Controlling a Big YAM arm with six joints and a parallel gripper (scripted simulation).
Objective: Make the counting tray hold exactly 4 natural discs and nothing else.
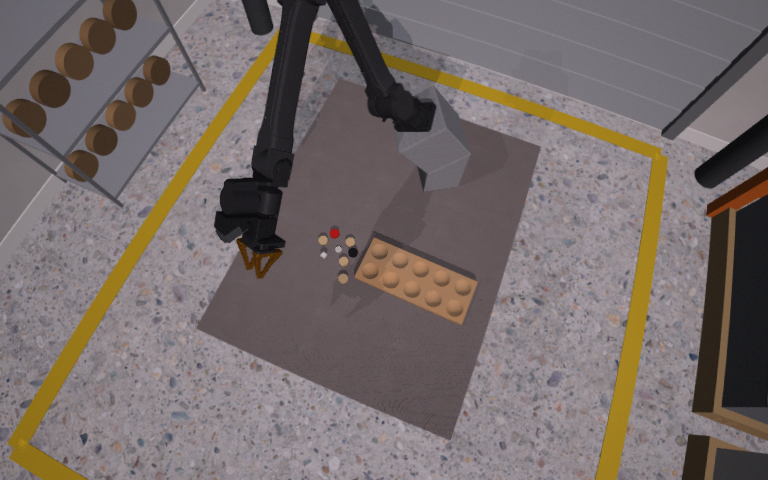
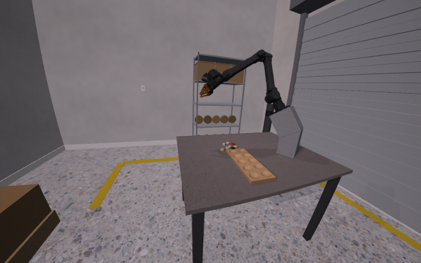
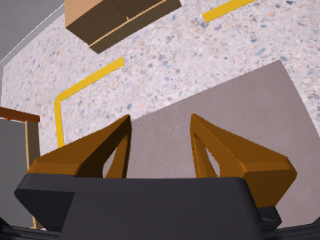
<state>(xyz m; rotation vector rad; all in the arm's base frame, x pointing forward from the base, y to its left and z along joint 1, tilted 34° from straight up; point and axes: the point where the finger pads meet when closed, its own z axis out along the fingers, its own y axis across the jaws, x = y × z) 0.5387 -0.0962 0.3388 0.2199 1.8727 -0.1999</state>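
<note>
The wooden counting tray (image 1: 385, 265) (image 2: 263, 179) lies flat on the table; its two rows of pockets look empty. Natural discs lie loose beside its left end in the top view: one disc (image 1: 322, 240) at the far left, one (image 1: 350, 241) near the tray's corner, one (image 1: 343, 260) mid-group and one (image 1: 342, 278) (image 2: 221, 149) apart. Among them are a red disc (image 1: 334, 233) (image 2: 232, 143), a black disc (image 1: 352, 252) close to the tray and two small white pieces (image 1: 338, 249) (image 1: 323, 255). My gripper (image 1: 254, 272) (image 2: 201, 96) (image 3: 160, 121) is partly open and empty, high above the table's left side.
A grey angular block (image 1: 433, 150) (image 2: 288, 133) stands on the table (image 1: 362, 362) (image 2: 211, 186) by the arm's base. A shelf rack (image 2: 218, 125) with round wooden pieces stands behind the table. Cardboard boxes (image 2: 18, 201) (image 3: 110, 25) are on the floor.
</note>
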